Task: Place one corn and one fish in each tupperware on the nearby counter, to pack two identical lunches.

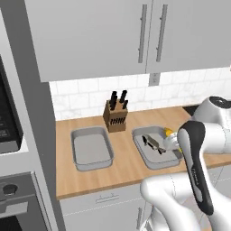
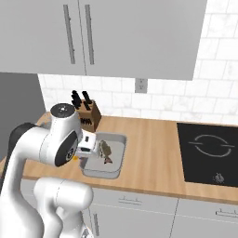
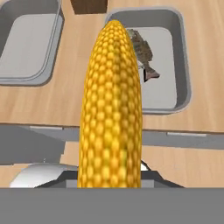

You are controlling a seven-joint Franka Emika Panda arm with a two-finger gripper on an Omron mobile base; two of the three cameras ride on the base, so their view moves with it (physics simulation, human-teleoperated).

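My gripper [image 1: 170,137] is shut on a yellow corn [image 3: 111,109], which stands up large in the middle of the hand view. In the left base view the corn [image 1: 168,132] hangs over the far right corner of the right tupperware [image 1: 145,155]. A dark fish [image 1: 152,142] lies inside that container; the hand view shows the fish [image 3: 142,52] just right of the cob's upper part. The left tupperware [image 1: 91,151] holds nothing. Both containers rest on the wooden counter [image 1: 122,169]. My fingertips show on either side of the cob's base.
A brown knife block [image 1: 116,116] stands at the back between the two containers. A black cooktop [image 2: 209,153] lies in the counter to the right. Wall cabinets hang above, and an oven column [image 1: 13,135] closes off the left.
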